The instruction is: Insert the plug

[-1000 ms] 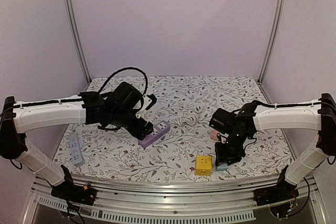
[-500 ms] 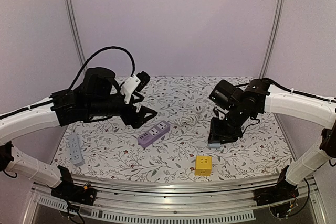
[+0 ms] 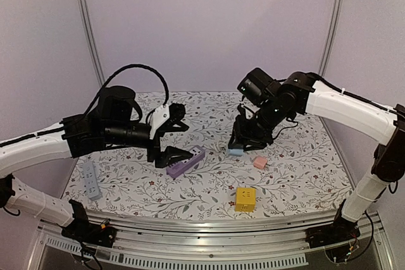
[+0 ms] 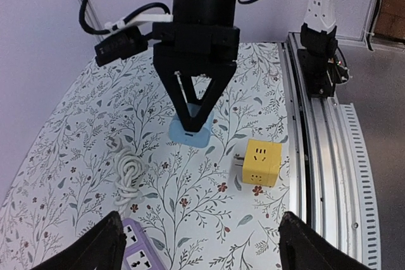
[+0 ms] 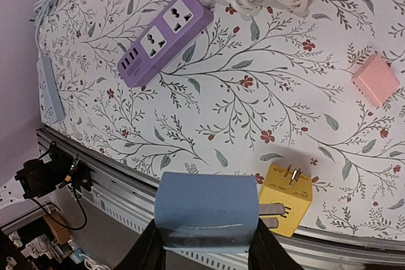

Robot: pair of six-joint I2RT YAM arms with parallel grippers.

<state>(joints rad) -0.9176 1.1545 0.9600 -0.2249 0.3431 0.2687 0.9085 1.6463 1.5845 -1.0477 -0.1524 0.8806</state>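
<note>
My right gripper is shut on a light blue plug and holds it above the table, right of the purple power strip. In the right wrist view the plug sits between my fingers, its metal prongs pointing right. The strip lies far off at upper left there. My left gripper is open and empty, hovering well above the strip. The left wrist view shows the plug and the strip's end.
A yellow cube adapter lies near the front edge, a pink block behind it. A coiled white cord lies by the purple strip. A grey-blue power strip lies at the left. A metal rail runs along the front.
My right gripper has lifted the blue plug from near the yellow cube and carried it up and left toward the purple strip. My left gripper has risen off the strip.
</note>
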